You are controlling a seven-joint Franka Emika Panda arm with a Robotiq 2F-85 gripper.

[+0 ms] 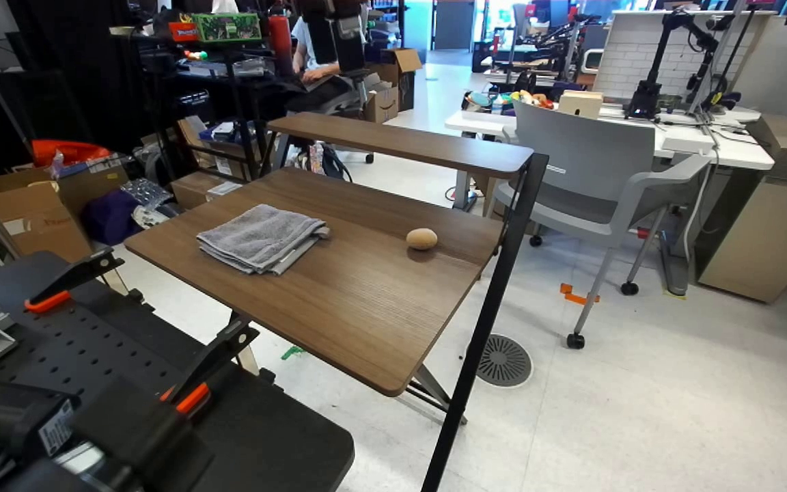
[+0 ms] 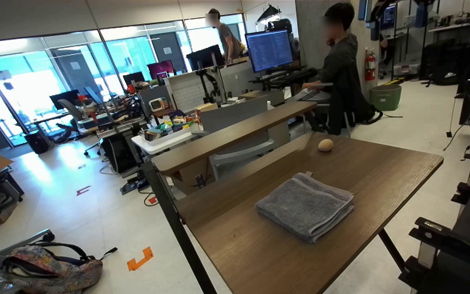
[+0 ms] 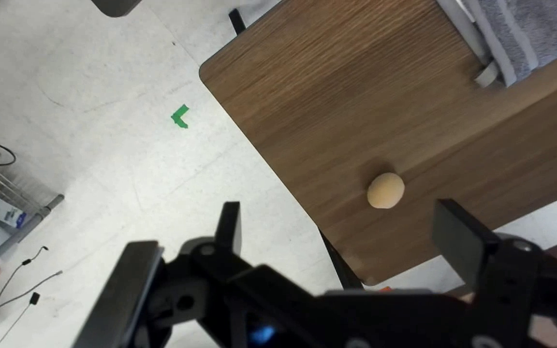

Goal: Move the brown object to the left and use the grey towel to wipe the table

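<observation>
In both exterior views, the brown egg-shaped lump (image 1: pixel 421 238) rests on the table (image 1: pixel 366 301), apart from the folded grey towel (image 1: pixel 258 239). The wrist view shows the tool (image 3: pixel 339 224) spread and empty; picking up the lump seems the step, with centring over it next.

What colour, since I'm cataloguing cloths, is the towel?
The towel is grey; it shows best, whole, in an exterior view.

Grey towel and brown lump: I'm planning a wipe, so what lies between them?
Only bare table separates the grey towel from the brown lump; all three views show it.
</observation>
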